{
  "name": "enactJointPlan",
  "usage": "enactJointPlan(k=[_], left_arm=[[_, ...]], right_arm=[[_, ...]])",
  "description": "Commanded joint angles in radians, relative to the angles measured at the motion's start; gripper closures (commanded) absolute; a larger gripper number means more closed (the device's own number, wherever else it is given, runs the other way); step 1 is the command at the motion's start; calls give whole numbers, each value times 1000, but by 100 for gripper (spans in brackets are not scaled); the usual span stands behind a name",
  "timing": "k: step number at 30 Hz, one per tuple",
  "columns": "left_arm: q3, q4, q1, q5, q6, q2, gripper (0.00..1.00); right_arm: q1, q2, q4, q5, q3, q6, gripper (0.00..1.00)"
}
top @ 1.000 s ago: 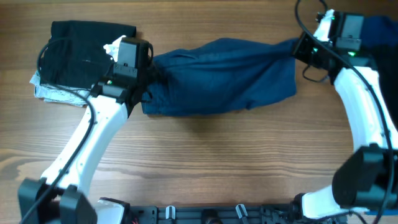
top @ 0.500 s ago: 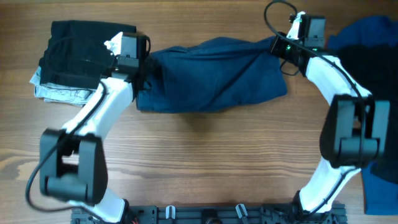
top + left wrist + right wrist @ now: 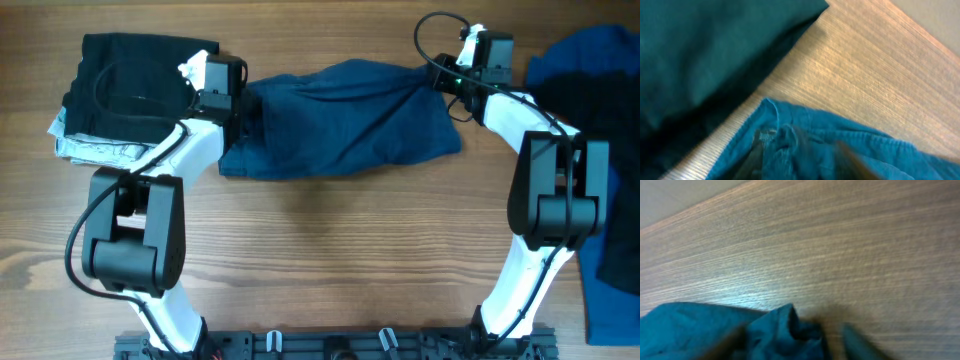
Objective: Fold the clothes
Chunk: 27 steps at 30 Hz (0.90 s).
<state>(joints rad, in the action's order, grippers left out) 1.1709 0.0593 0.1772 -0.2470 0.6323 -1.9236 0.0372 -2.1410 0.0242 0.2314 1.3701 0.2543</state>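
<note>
The clothes in play are dark navy trousers [image 3: 350,120], lying folded across the far middle of the table. My left gripper [image 3: 238,108] is at their left end. In the left wrist view the left gripper [image 3: 800,157] is open, its blurred fingers [image 3: 752,156] spread over bunched blue cloth [image 3: 805,145]. My right gripper [image 3: 446,78] is at the trousers' right end. The right wrist view shows this gripper [image 3: 792,342] open too, with a peak of the cloth [image 3: 782,327] loose between its fingers [image 3: 860,342] and a gap beside it.
A black garment [image 3: 130,80] rests folded on a pale patterned one [image 3: 95,150] at the far left, right beside my left gripper. Royal blue [image 3: 585,55] and black cloth [image 3: 605,120] are heaped along the right edge. Bare wood [image 3: 330,250] fills the near half.
Both grippers were shut on the trousers' ends and have opened, letting the cloth go. Before that the right arm carried its end leftward, shortening the trousers.
</note>
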Motion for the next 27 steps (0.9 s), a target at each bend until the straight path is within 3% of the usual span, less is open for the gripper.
enactJointPlan(k=[1, 3, 6, 8, 10, 11, 13, 14, 15, 22, 27], left_arm=[[35, 5, -11, -38, -130, 90, 21], [49, 20, -11, -28, -135, 164, 3], [52, 45, -11, 48, -134, 250, 2], [52, 74, -11, 108, -134, 294, 9], [52, 104, -11, 179, -127, 315, 28], [52, 113, -11, 236, -127, 315, 42], [51, 127, -11, 294, -128, 297, 78], [51, 135, -11, 305, -128, 286, 90], [51, 150, -11, 311, -128, 263, 96], [51, 217, -11, 415, -132, 100, 96], [51, 124, -11, 392, -132, 15, 96]], right_arm=[[5, 53, -10, 35, 19, -100, 11], [4, 119, -52, 96, 19, -117, 9], [2, 193, -130, 173, 18, -117, 9], [-1, 248, -210, 197, 19, -117, 9], [-2, 298, -296, 200, 18, -124, 19], [-2, 312, -321, 199, 18, -123, 31], [-2, 318, -347, 200, 18, -120, 68], [-2, 316, -358, 200, 18, -119, 91], [-3, 308, -368, 200, 17, -113, 96], [-45, 206, -421, 196, 15, -97, 96], [-102, 101, -271, 196, 15, -94, 96]])
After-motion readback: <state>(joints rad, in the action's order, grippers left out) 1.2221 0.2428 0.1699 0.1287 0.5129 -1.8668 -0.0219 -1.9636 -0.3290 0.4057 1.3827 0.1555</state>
